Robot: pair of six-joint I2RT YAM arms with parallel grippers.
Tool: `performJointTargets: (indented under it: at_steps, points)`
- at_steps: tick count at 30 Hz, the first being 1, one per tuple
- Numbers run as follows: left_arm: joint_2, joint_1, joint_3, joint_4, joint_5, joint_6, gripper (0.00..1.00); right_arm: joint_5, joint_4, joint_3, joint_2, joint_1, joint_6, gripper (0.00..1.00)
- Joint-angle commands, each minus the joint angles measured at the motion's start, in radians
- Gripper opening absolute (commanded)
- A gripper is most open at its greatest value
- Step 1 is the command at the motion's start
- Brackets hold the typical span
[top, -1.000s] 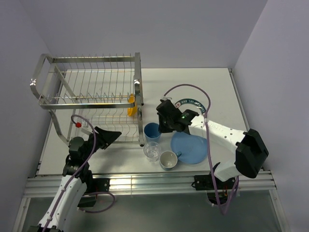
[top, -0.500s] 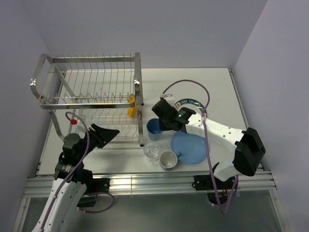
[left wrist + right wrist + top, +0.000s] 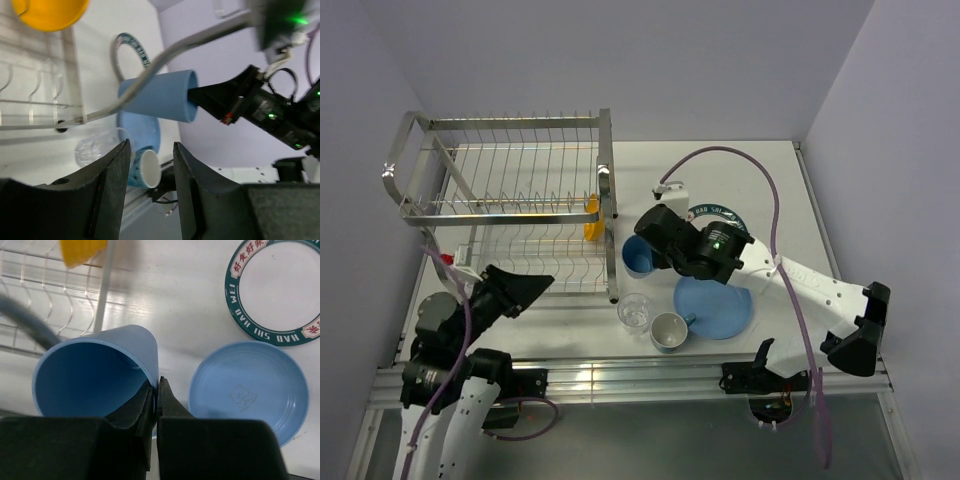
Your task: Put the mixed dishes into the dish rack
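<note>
My right gripper [image 3: 156, 385] is shut on the rim of the blue tumbler [image 3: 90, 375], one finger inside and one outside. It holds the blue tumbler [image 3: 636, 258] tilted beside the right end of the dish rack [image 3: 605, 180]. A yellow-orange bowl [image 3: 591, 216] sits in the rack. On the table are the clear glass [image 3: 634, 312], the light blue mug [image 3: 669, 331], the blue plate [image 3: 715, 306] and the patterned-rim plate [image 3: 280, 290]. My left gripper [image 3: 535, 285] hangs open and empty at the rack's front left; its own view shows the left gripper [image 3: 152, 147] aimed towards the mug [image 3: 147, 168].
The rack's tubular frame [image 3: 150, 75] crosses the left wrist view in front of the tumbler [image 3: 160, 95]. The right arm [image 3: 790, 275] stretches over the patterned-rim plate. A raised rail [image 3: 620, 375] runs along the near table edge.
The right gripper closed on the tumbler's rim, then lifted and tipped it toward the rack. The left arm drew back to the lower left and its jaws narrowed somewhat.
</note>
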Motion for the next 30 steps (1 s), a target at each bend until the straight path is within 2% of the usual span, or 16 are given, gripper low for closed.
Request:
performJointTargets:
  at_steps: [1,5,12,17,22,30]
  points:
    - [0.011,0.0,0.184,-0.071,0.028,0.016,0.45,0.129,-0.134,0.131,-0.035,0.081,0.047,0.0]
    - [0.069,0.038,0.368,-0.126,0.051,0.052,0.45,0.181,-0.231,0.237,-0.004,0.156,0.082,0.0]
    - [0.244,0.198,0.631,-0.18,0.274,0.137,0.45,0.262,-0.369,0.389,0.053,0.244,0.133,0.0]
    - [0.319,0.2,0.772,-0.191,0.24,0.161,0.44,0.284,-0.416,0.477,0.073,0.276,0.141,0.0]
    - [0.411,0.229,0.843,-0.16,0.26,0.158,0.43,0.304,-0.474,0.603,0.104,0.299,0.127,0.0]
    - [0.664,0.237,1.148,-0.15,0.251,0.176,0.43,0.354,-0.526,0.759,0.119,0.299,0.08,0.0]
